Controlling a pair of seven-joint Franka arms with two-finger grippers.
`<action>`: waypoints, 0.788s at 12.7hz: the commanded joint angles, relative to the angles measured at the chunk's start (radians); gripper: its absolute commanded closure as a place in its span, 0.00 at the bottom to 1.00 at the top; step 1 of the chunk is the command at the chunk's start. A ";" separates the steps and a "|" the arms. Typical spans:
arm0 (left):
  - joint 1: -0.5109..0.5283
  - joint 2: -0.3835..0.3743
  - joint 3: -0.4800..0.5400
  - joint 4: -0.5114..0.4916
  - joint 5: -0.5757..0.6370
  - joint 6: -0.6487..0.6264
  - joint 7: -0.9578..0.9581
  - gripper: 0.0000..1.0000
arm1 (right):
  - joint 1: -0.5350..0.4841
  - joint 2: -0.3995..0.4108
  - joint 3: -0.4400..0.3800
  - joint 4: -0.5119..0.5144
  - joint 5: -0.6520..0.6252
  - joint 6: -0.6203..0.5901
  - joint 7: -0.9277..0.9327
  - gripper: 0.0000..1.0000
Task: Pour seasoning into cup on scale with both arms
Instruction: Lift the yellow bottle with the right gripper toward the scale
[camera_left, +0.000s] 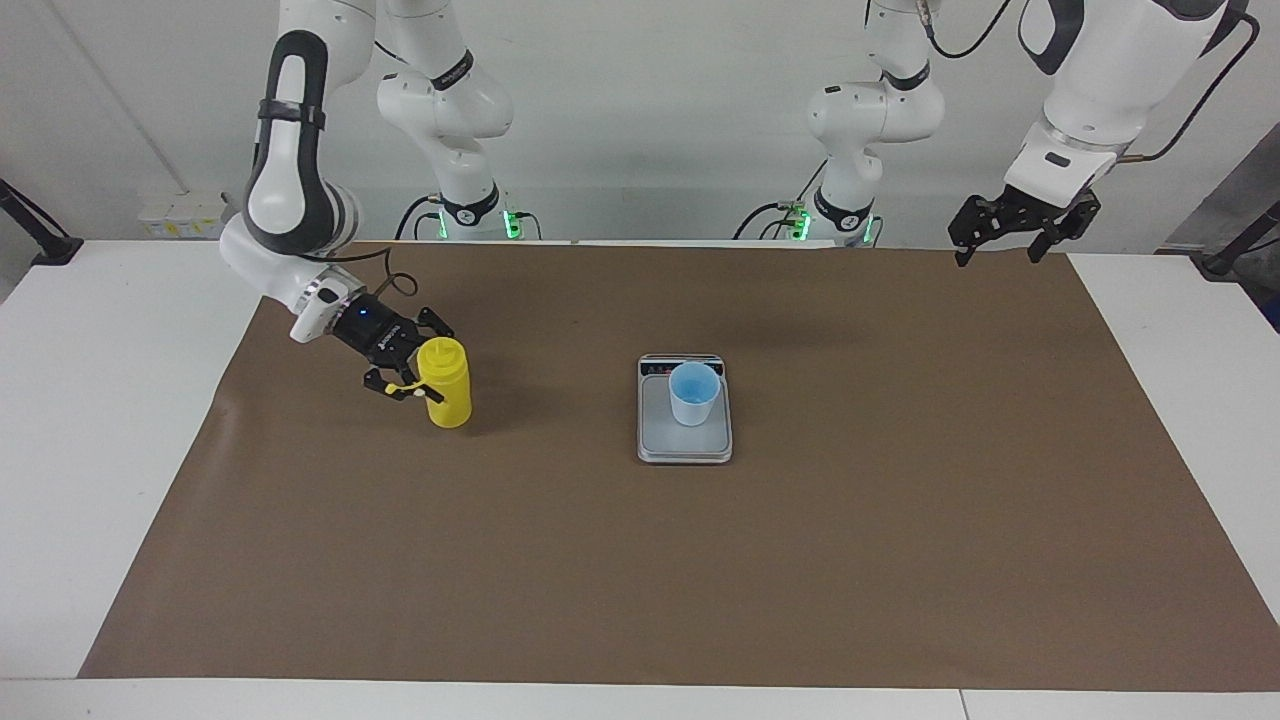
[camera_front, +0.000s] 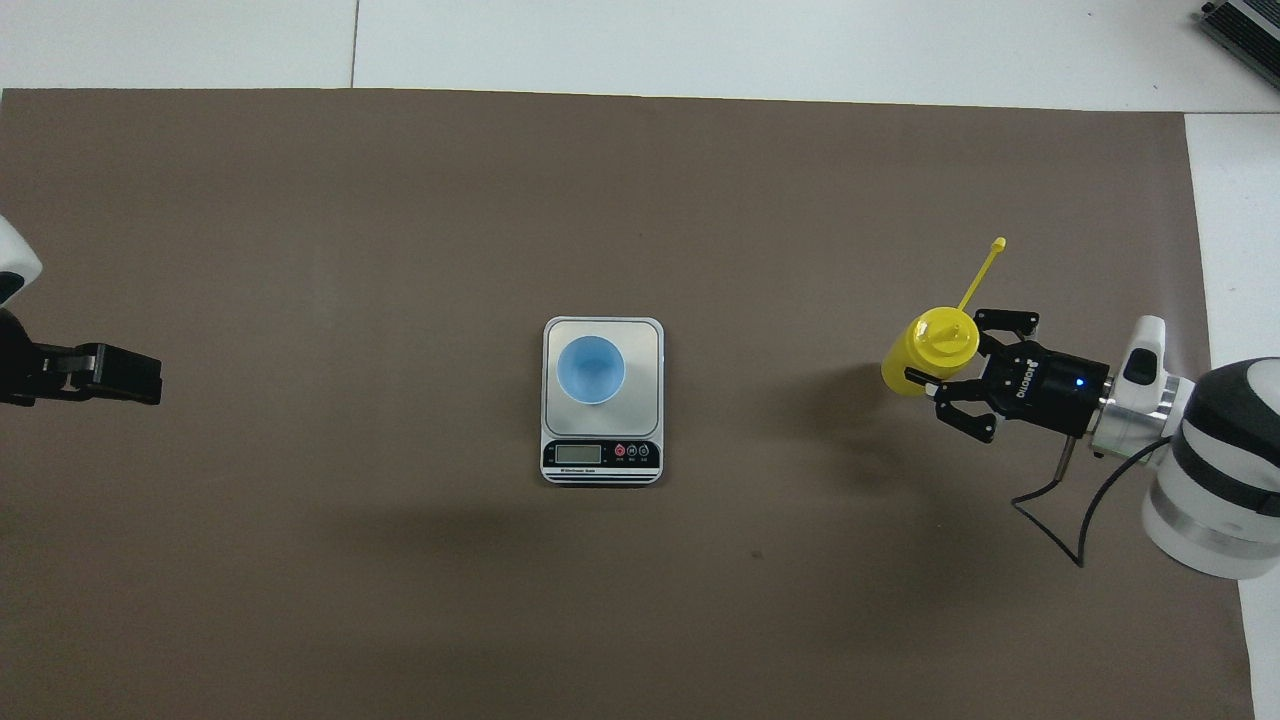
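Right gripper (camera_left: 418, 368) grips the seasoning bottle (camera_left: 446, 383) near its top; bottle upright, held over the brown mat (camera_left: 640, 560) toward the right arm's end of the table. Scale (camera_left: 685, 440) lies well apart from this gripper, at mid-table, with the blue cup (camera_left: 693, 393) standing on its plate. Left gripper (camera_left: 1005, 243) waits, raised, fingers spread, over the mat's edge by its own base.

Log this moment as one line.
right gripper: shut on seasoning bottle | left gripper: open, waiting | cup: on scale
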 joint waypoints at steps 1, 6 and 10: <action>0.014 0.024 0.002 -0.013 -0.015 0.052 -0.005 0.00 | 0.099 -0.026 0.003 -0.007 0.025 0.106 0.045 0.90; 0.015 0.235 -0.013 0.249 -0.036 -0.075 -0.007 0.00 | 0.424 -0.003 0.003 0.013 0.025 0.487 0.134 0.90; 0.046 0.178 -0.018 0.118 -0.067 0.067 -0.059 0.00 | 0.600 0.037 0.003 0.049 0.018 0.684 0.246 0.90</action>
